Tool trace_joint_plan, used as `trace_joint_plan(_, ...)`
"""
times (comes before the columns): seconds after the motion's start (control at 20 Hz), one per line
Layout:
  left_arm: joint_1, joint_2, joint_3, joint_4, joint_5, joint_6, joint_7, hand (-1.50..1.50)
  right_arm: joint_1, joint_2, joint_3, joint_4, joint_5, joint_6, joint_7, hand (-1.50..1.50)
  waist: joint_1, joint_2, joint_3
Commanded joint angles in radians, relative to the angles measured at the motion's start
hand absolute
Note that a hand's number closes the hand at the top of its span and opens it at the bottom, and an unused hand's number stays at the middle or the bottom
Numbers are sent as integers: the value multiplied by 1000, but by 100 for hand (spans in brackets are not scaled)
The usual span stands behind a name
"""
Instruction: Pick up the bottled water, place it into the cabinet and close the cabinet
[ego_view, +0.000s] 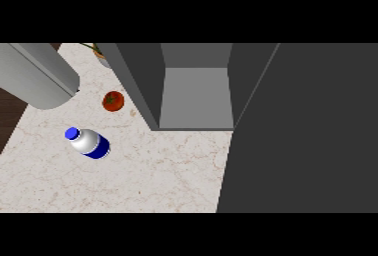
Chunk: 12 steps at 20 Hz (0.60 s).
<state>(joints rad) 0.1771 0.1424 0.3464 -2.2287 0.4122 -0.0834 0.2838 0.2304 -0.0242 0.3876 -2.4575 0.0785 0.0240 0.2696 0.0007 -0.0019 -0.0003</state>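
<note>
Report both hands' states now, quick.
Left hand: not in view.
Right hand: not in view.
The water bottle stands on the counter, held by nothing.

Blue-capped white plastic water bottle (88, 143) on speckled marble counter (148, 180), left of open grey cabinet (196, 97); round red tomato (113, 100) between them, farther back.

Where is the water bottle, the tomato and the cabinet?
water bottle (90, 143), head view, on its white body.
tomato (113, 101), head view, on its red middle.
cabinet (196, 95), head view, on its grey inside floor.
</note>
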Motion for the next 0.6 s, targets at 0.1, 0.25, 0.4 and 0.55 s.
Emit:
trace_joint_plan(0.1, 38, -12, -1, 38, -65, -46, -41, -150, -42, 23, 149, -48, 154, -82, 71, -150, 0, 0, -1)
trace_joint_plan(0.25, -21, 27, -13, 122, -85, -54, -13, -150, 6, -11, 122, -107, 116, -65, 94, -150, -8, 0, 0)
trace_joint_plan(0.4, 38, -29, -48, 138, -147, -64, -82, -150, -15, -19, 117, -63, 138, -86, 60, -150, -4, 0, 0)
trace_joint_plan(0.55, -51, -8, -23, 269, -165, -53, -120, -150, -68, -21, 99, -61, 116, -91, 113, -150, -5, 1, 0)
